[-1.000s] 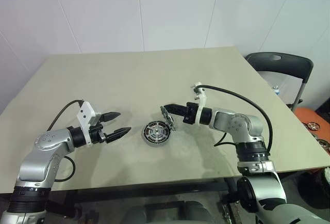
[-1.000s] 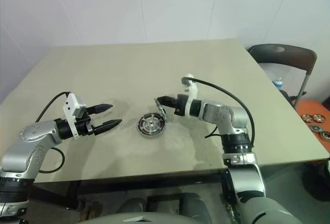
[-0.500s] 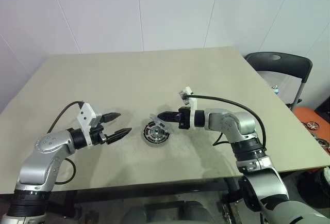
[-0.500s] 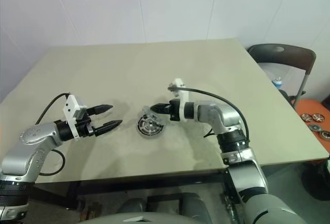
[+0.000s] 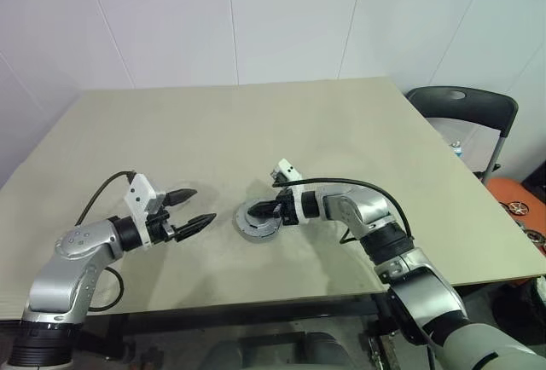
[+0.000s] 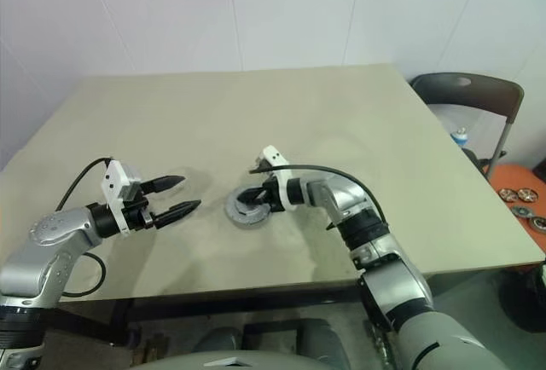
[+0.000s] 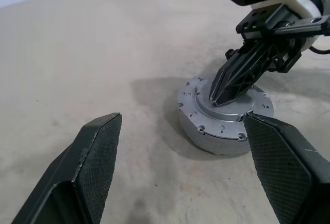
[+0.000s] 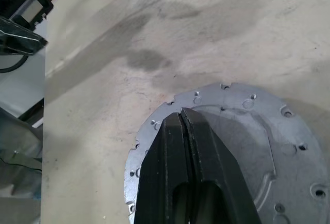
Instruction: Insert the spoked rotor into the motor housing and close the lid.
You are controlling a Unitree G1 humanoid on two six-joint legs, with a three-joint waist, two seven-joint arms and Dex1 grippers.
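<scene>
Lid [image 7: 225, 116] sits flat on the motor housing [image 5: 257, 228], near the table's [image 5: 256, 131] front edge, mid-width. Right fingers [image 8: 186, 131] clenched together, tips on the lid's top. Left fingers [image 7: 98, 157] released, spread wide, just beside the housing, apart.
</scene>
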